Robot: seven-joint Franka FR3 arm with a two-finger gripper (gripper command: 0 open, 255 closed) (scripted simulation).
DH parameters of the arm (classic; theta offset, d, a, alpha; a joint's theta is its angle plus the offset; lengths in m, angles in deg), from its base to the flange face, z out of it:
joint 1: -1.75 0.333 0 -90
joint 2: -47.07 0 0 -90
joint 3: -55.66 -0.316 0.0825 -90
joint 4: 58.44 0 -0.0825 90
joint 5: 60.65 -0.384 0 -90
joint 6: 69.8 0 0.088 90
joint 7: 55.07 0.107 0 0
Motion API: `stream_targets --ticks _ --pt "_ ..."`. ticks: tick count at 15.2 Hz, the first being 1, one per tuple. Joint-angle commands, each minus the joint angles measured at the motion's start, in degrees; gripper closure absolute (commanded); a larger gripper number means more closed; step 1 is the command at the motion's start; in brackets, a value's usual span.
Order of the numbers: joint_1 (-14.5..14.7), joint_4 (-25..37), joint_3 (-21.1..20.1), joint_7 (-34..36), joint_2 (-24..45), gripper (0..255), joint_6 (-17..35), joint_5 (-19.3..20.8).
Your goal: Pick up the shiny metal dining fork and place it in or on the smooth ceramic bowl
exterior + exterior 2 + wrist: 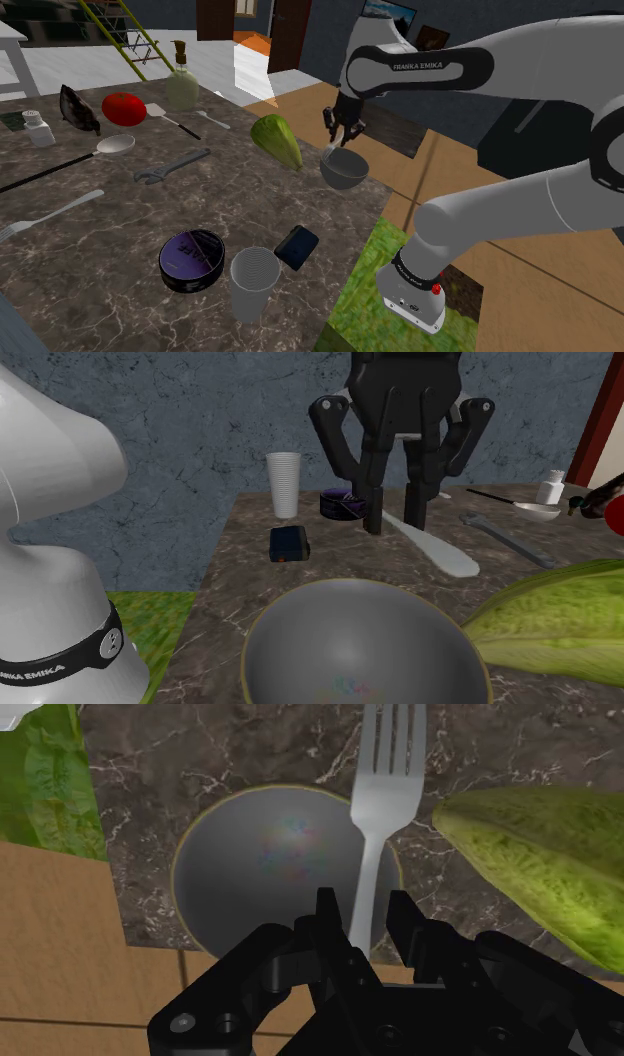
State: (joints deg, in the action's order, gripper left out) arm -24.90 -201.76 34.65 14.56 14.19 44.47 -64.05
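My black gripper hangs just above the grey bowl at the near corner of the marble table, open around the handle of a silvery fork. In the wrist view the fork runs from between the fingers across the bowl, its tines reaching past the rim over the marble. In the second exterior view the gripper stands behind the bowl, and the fork slants away from it.
A green leafy vegetable lies close beside the bowl. Further along the table lie a wrench, a ladle, a second fork, a purple tin, a grey cup and a dark box. The table edge runs right by the bowl.
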Motion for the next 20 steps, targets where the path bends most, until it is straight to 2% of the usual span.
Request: stream_targets --ticks 1,5,15,20 --pt "-1.0 -1.4 2.6 -3.1 -1.1 255 0.4 1.0" --pt "-3.0 -3.6 6.9 -8.3 -2.4 255 1.5 2.9" --pt "-3.2 -9.8 5.8 -7.0 0.6 255 10.8 3.0" --pt "-3.2 -9.8 5.8 -7.0 0.6 255 10.8 3.0"
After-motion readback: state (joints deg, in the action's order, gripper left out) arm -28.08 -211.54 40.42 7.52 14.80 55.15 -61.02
